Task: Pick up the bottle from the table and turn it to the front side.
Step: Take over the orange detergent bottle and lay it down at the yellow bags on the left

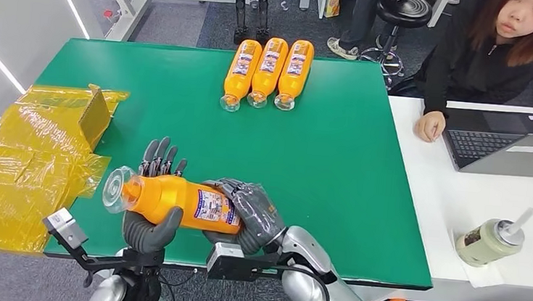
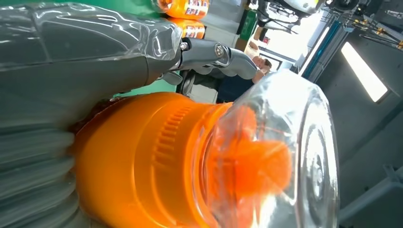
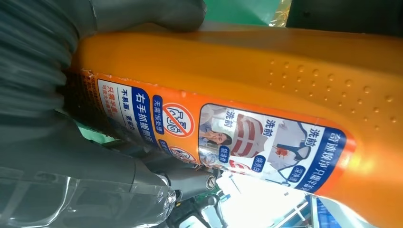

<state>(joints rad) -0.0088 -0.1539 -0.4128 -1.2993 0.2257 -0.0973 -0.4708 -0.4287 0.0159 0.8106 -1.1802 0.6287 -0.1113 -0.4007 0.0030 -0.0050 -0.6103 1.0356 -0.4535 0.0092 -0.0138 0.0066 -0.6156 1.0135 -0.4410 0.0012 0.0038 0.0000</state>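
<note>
- The bottle [image 1: 172,199] is off the table [image 1: 334,171], lying on its side between both hands at the near edge, its clear cap [image 1: 116,188] pointing to the robot's left.
- The left robot hand [image 1: 154,199] cradles the neck end from beneath, thumb curled up over the near side and fingers reaching past the far side; they are not yet closed on the bottle.
- The right robot hand [image 1: 247,214] wraps the base end, fingers closed over the label [image 1: 213,208].
- The label side facing the right wrist camera carries small print and instruction pictures, so I judge this is likely the back; the front probably needs rolling upward.
- To do the turn well: roll the bottle about its long axis, one hand keeping a firm hold while the other loosens and re-grips, never both slack together.
- Keep it low over the table, so a slip is harmless.
- Far side: three bottles [image 1: 267,70] lie in a row touching; use their upward-facing labels as the reference.
</note>
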